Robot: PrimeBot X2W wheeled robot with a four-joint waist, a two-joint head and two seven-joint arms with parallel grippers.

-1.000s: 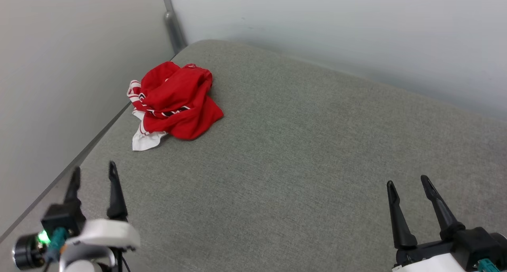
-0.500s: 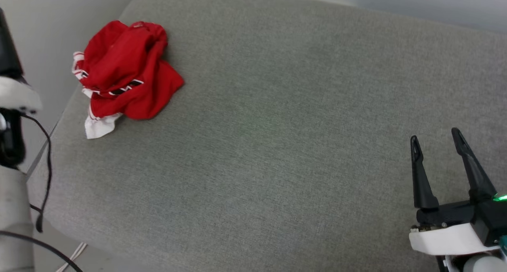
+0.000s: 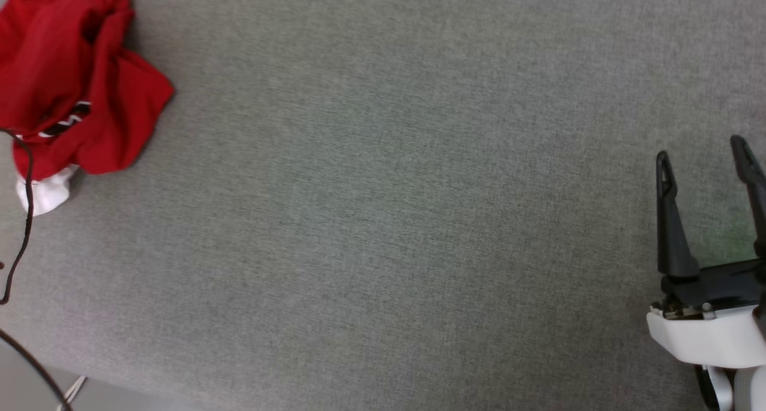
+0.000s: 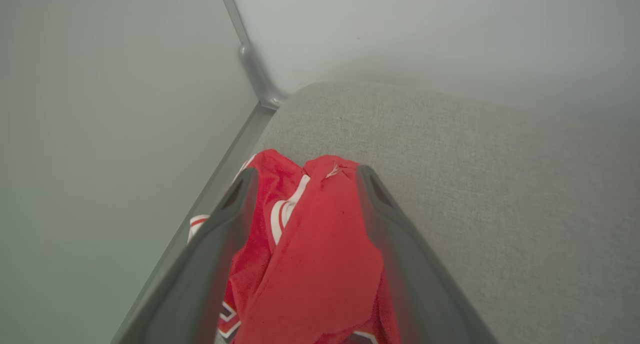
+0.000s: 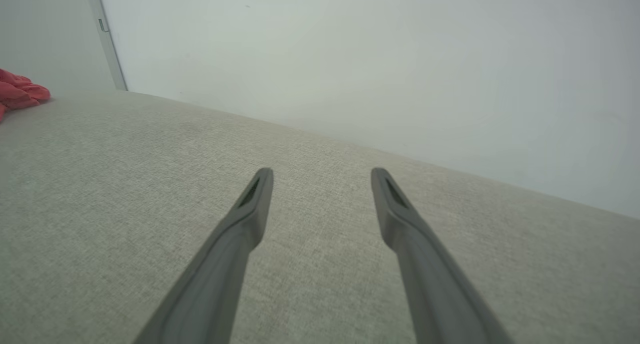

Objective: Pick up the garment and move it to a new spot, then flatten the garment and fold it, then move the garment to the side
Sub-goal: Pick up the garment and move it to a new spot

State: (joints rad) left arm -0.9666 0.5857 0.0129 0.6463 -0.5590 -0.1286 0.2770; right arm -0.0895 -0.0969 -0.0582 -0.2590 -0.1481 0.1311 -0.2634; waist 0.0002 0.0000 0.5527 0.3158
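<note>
Garment (image 3: 78,82): crumpled heap at far left of the grey cushion (image 3: 389,219) (no clear long axis). My left gripper (image 4: 305,176) is nearer, jaws released, heap framed between them. My right gripper (image 3: 700,149) is well apart at near right, jaws spread, empty. A dark cable (image 3: 24,219) beside the heap might snag.

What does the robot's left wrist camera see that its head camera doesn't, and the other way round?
Left wrist view: the left tool, open, framing the crumpled red jersey with striped white trim, plus pale walls meeting at a grey corner post. Head view: the right tool, open over the grey fabric cushion, and a thin black cable at the left edge. Both: the jersey and the cushion.
</note>
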